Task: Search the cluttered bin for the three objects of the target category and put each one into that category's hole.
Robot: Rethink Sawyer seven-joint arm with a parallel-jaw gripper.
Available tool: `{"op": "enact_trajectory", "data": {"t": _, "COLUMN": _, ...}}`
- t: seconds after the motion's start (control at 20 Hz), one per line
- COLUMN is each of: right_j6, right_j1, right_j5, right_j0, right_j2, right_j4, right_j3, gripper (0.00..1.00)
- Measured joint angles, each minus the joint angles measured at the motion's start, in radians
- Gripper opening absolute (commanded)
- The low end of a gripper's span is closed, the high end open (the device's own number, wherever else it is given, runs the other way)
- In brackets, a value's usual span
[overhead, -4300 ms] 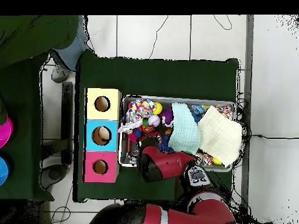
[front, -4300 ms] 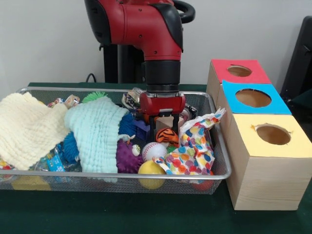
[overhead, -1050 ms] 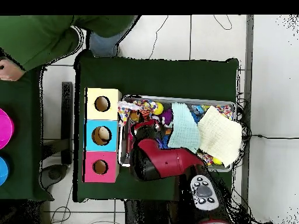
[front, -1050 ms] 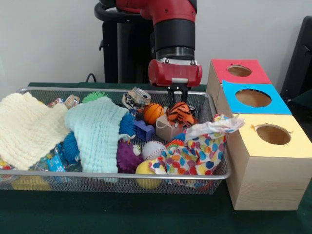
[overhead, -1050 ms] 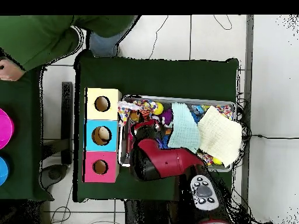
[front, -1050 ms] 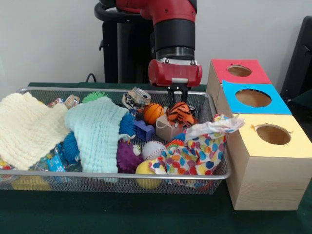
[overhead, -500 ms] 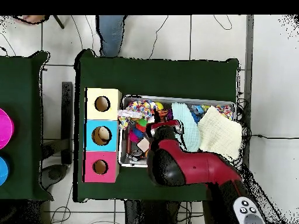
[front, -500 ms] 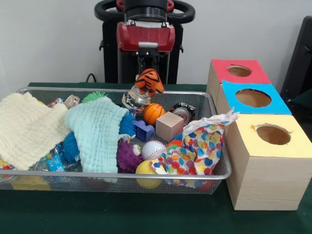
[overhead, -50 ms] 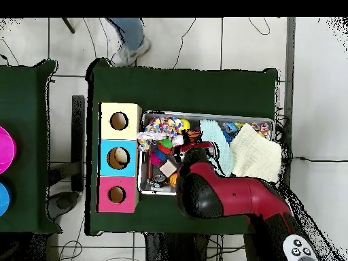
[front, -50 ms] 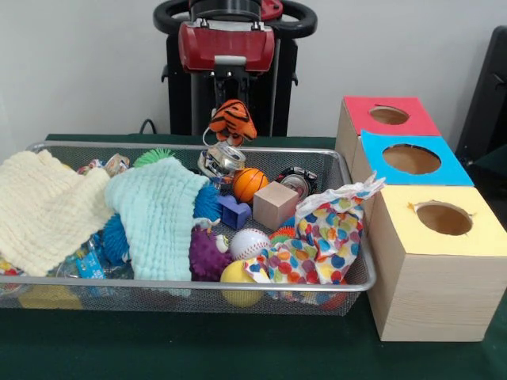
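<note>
Tiger toy (front, -50 ms: 232, 120): you see it hanging above the bin (front, -50 ms: 348, 273), over the clutter.
Gripper (front, -50 ms: 228, 101): clamped on the tiger toy.
Boxes (front, -50 ms: 412, 162): right of the bin.

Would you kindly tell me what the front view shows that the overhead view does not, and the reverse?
Only the front view shows the gripper shut on the tiger toy, lifted above the wire bin. Only the overhead view shows a person's shoe on the floor and something pale inside the blue box's hole. Both show the bin, the two cloths and the red, blue and yellow boxes.
</note>
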State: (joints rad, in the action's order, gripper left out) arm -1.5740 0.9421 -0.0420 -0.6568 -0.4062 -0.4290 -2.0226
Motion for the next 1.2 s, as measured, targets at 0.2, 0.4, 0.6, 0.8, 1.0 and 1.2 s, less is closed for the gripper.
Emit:
{"op": "enact_trajectory", "data": {"t": 0.2, "right_j6": 0.000, "right_j1": -0.016, "right_j5": -0.090, "right_j0": -0.036, "right_j2": -0.060, "right_j4": 0.018, "right_j3": 0.000, "gripper": 0.00}}
{"op": "enact_trajectory", "data": {"t": 0.4, "right_j6": 0.000, "right_j1": -0.037, "right_j5": -0.159, "right_j0": -0.072, "right_j2": -0.111, "right_j4": 0.039, "right_j3": -0.001, "gripper": 0.00}}
{"op": "enact_trajectory", "data": {"t": 0.6, "right_j6": 0.000, "right_j1": -0.031, "right_j5": -0.238, "right_j0": -0.105, "right_j2": -0.164, "right_j4": 0.078, "right_j3": -0.006, "gripper": 0.00}}
{"op": "enact_trajectory", "data": {"t": 0.8, "right_j6": 0.000, "right_j1": 0.000, "right_j5": -0.315, "right_j0": -0.111, "right_j2": -0.190, "right_j4": 0.115, "right_j3": -0.013, "gripper": 0.00}}
{"op": "enact_trajectory", "data": {"t": 1.0, "right_j6": 0.000, "right_j1": 0.043, "right_j5": -0.393, "right_j0": -0.101, "right_j2": -0.200, "right_j4": 0.150, "right_j3": -0.018, "gripper": 0.00}}
{"op": "enact_trajectory", "data": {"t": 1.2, "right_j6": 0.000, "right_j1": 0.078, "right_j5": -0.446, "right_j0": -0.084, "right_j2": -0.200, "right_j4": 0.169, "right_j3": -0.020, "gripper": 0.00}}
